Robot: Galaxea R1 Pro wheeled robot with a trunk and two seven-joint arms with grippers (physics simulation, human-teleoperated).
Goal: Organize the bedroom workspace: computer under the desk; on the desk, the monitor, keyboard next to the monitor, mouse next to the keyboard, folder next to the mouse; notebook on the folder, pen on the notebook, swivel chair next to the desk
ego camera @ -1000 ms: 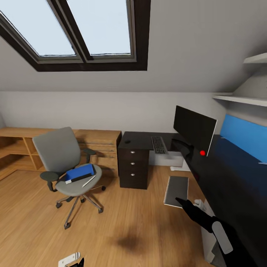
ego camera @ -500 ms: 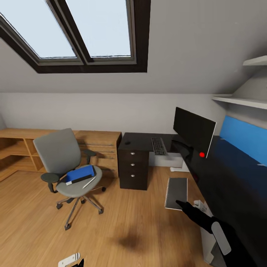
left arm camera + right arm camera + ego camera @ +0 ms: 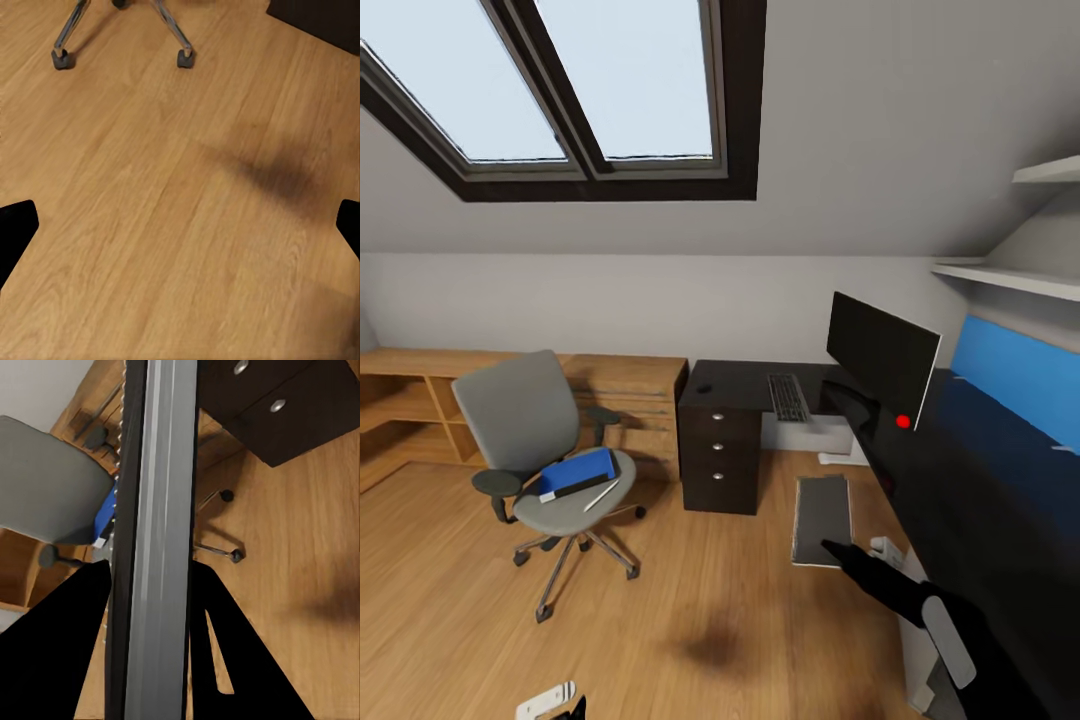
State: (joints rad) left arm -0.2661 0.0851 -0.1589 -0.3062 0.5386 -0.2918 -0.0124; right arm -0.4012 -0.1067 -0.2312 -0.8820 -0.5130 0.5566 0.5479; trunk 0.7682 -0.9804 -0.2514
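Observation:
My right gripper (image 3: 838,549) is shut on the lower edge of a flat grey slab that looks like the notebook (image 3: 822,518), held above the floor beside the black desk (image 3: 735,378). In the right wrist view the slab (image 3: 154,532) runs between my fingers (image 3: 71,630). The monitor (image 3: 880,355), keyboard (image 3: 788,395) and mouse (image 3: 704,385) are on the desk. The grey swivel chair (image 3: 525,425) stands to the left, apart from the desk. On its seat lie the blue folder (image 3: 578,468) and the pen (image 3: 600,494). My left gripper (image 3: 180,232) is open over bare floor.
A light wooden dresser (image 3: 630,385) lines the back wall behind the chair. The desk's drawer unit (image 3: 718,460) stands between chair and notebook. A blue wall panel (image 3: 1015,375) and white shelves (image 3: 1010,270) are at the right. The chair's castors (image 3: 184,56) are close to my left gripper.
The whole view has shifted slightly. My right gripper has carried the notebook a little to the left, away from the desk's edge.

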